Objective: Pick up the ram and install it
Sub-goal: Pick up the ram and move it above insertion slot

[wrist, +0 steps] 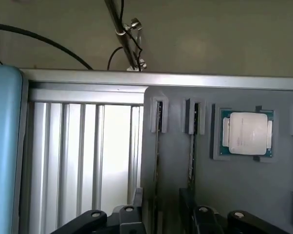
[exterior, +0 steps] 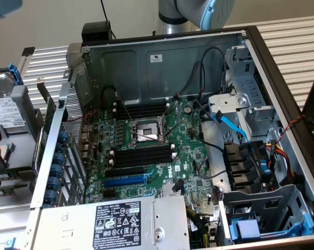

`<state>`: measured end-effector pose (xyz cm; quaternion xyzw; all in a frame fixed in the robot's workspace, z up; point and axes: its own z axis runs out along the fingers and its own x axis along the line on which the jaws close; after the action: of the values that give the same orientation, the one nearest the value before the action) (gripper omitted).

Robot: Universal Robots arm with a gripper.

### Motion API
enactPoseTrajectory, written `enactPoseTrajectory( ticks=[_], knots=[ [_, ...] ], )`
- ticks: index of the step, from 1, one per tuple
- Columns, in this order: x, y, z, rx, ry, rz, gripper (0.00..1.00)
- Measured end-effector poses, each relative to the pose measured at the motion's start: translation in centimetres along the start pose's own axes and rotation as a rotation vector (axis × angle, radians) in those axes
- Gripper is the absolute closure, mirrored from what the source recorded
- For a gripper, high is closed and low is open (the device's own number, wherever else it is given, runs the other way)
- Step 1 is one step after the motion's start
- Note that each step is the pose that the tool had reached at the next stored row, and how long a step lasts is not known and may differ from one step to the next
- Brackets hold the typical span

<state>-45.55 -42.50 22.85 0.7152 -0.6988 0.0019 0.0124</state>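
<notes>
In the wrist view two rams stand on edge in the narrow slots of a grey holder tray (wrist: 283, 195). One ram (wrist: 157, 146) runs straight down between my fingers; the second ram (wrist: 191, 156) stands just beside it. My gripper (wrist: 161, 208) hangs over the first stick, open, with one fingertip (wrist: 138, 199) on each side and a gap to the stick. In the exterior view the open computer case (exterior: 282, 88) shows the green motherboard (exterior: 191, 151) with long black slots (exterior: 141, 156) and a further black set (exterior: 141, 110). All these slots look unfilled.
A square processor chip (wrist: 246, 132) lies in the same tray. Ribbed aluminium table (wrist: 88, 156) borders the tray. On the board sit the CPU socket (exterior: 146, 130) and a blue expansion slot (exterior: 124, 181); a power supply (exterior: 120, 224), cables and drive cages crowd the case. The arm (exterior: 198, 10) rises behind it.
</notes>
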Motion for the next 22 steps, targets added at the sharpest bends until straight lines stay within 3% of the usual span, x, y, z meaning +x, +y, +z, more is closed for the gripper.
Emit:
enactPoseTrajectory(
  ticks=[4,11,17,22],
  knots=[
    [-0.03,0.00,0.00,-0.0004,0.0105,0.000,0.58],
    [-0.05,0.00,0.01,-0.0004,0.0162,0.000,0.58],
    [-0.11,0.00,0.03,-0.0008,0.0344,0.001,0.58],
    [-0.16,0.00,0.03,-0.0012,0.0415,0.001,0.58]
  ],
)
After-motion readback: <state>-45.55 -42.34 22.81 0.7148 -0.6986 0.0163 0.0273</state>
